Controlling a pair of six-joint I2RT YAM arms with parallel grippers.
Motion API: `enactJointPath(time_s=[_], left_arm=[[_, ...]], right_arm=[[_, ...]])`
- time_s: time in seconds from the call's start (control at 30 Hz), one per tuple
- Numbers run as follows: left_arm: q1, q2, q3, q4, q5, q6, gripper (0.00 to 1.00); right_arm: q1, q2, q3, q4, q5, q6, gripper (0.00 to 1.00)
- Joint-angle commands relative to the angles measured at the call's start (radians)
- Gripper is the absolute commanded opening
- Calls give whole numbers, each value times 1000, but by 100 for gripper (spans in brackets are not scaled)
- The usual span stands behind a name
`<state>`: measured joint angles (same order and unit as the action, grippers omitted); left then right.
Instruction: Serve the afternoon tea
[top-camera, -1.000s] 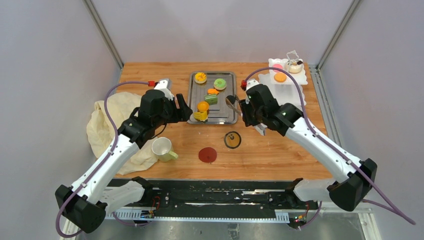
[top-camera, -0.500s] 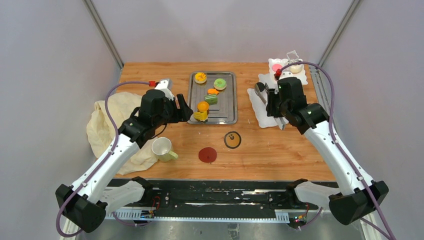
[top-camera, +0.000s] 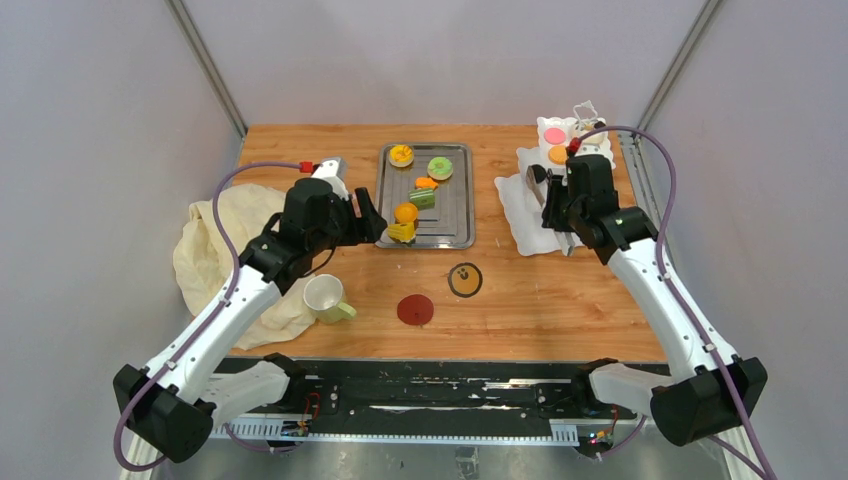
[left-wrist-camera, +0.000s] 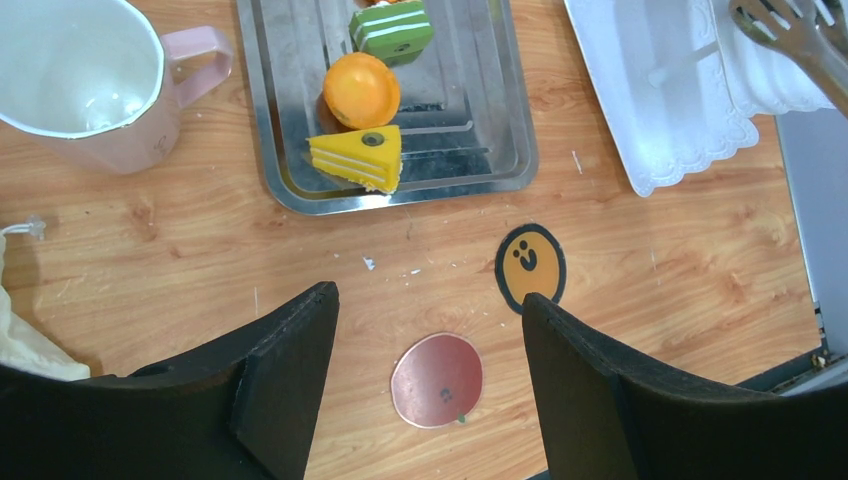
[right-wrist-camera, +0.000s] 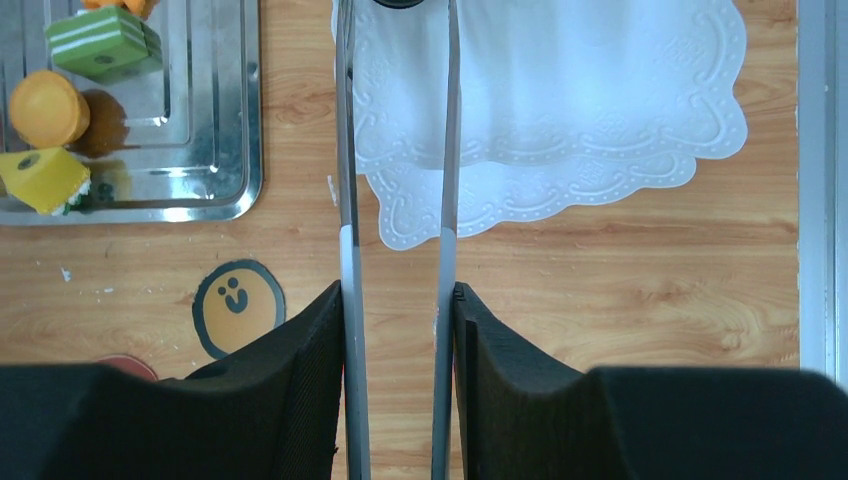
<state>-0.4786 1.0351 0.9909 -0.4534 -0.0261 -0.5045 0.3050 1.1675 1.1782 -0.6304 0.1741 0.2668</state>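
Two pastries (top-camera: 553, 135) are set down upper right; several are left on the tray (top-camera: 455, 220). Tongs (right-wrist-camera: 346, 150) are clamped by the right gripper (right-wrist-camera: 398, 295); left gripper (left-wrist-camera: 428, 300) is spread wide, empty.

A rectangular steel tray (top-camera: 456, 212) sits on the wooden desk (top-camera: 560, 300) near the middle of its far edge, its long sides running from the far edge toward the near edge. A crumpled cream cloth (top-camera: 215, 250) lies at the left edge and spills over it, while a white lace-edged paper mat (top-camera: 515, 205) is spread toward the far right corner. The metal tongs (right-wrist-camera: 347, 250) cross the mat's scalloped near border, their two slim arms close together and almost parallel.
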Motion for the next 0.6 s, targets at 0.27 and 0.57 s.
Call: enactJointPath(time_s=[0.27,0.57], left_arm=[[9,20,-3,30,6,6,72],[9,19,-3,31,7,4,72]], right_arm=[[-43,43,-14,122,50,48,41],[-43,31,-25,124,17,48,47]])
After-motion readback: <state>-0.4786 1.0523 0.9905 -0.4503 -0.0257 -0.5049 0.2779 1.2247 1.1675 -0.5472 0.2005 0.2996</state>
